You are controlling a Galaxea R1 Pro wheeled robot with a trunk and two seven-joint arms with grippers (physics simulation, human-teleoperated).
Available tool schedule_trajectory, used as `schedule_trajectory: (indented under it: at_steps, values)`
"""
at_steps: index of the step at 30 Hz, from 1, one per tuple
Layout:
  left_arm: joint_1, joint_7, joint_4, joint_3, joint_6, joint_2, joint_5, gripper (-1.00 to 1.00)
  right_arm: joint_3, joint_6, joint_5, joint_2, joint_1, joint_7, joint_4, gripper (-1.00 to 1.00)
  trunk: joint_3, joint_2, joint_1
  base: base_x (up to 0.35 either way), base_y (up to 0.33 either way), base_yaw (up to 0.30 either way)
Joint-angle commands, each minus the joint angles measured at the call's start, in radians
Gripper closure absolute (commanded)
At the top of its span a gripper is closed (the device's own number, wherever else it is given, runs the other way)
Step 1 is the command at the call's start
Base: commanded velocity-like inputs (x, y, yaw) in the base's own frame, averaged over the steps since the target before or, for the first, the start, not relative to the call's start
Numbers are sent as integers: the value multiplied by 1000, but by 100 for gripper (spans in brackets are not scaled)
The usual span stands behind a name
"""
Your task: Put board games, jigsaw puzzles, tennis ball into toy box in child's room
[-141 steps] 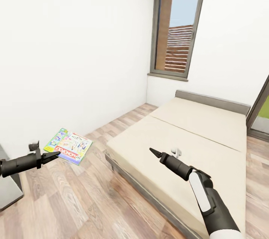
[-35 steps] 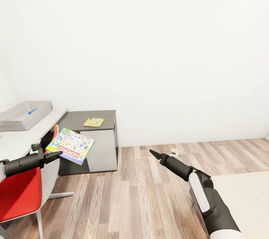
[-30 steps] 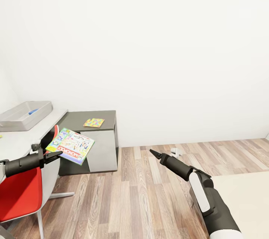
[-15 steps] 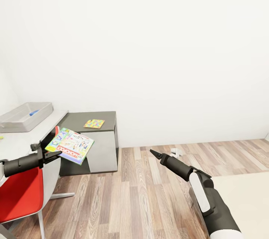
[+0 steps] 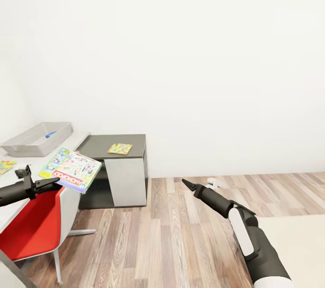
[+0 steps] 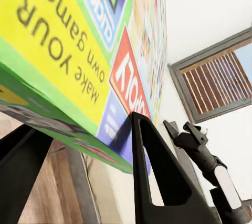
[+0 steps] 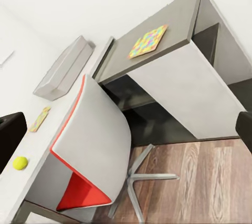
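I am carrying a board game toward the table, so the step in hand is the delivery leg, not yet the drop. My left end effector is clenched on the near edge of that flat box; in the left wrist view its two dark fingers pinch the printed cardboard, and the box sticks out ahead of the end effector, tilted, above the red chair. The toy box sits farther ahead of my left end effector, at the far end of the table, with something small and blue inside. One jigsaw puzzle lies on the dark side unit, ahead and off to the right; another lies on the table just beside my left arm, and the tennis ball rests on the table too. My right end effector hangs over the wood floor, fingers spread wide open on nothing. Next, I judge, I must reach forward over the chair until the game is above the toy box, then let go.
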Motion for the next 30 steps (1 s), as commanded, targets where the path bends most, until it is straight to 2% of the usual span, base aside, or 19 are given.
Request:
schedule_trajectory:
  at_steps: [1,9,13,17,21,25,30]
  values:
    - [-1,-1,1,0,8,2,3,100,-2,8,-5,1,-1,2,-1,-100,-2,-1,0,0,0,279]
    - [-1,-1,1,2,4,5,1,100,3,10,-5,3,-1,2,-12,-100,-2,-1,0,99,-39,289]
    - [-1,-1,2,32,4,7,0,100,17,26,-5,8,-1,1,-36,-100,-2,-1,0,288,-77,292]
    - [-1,-1,3,49,4,6,1,100,49,88,-6,5,-2,-8,-92,-100,-2,-1,0,318,-18,292]
    - [0,-1,3,53,3,5,0,100,61,159,-7,3,-2,-65,-154,-100,-2,-1,0,327,-4,292]
    - [0,-1,3,54,1,5,1,100,66,199,-13,5,-1,-83,-228,-100,-4,-1,0,330,-1,288]
    - [0,0,3,54,0,5,0,100,67,217,-23,3,-1,-81,-245,-100,-7,-1,0,330,-1,231]
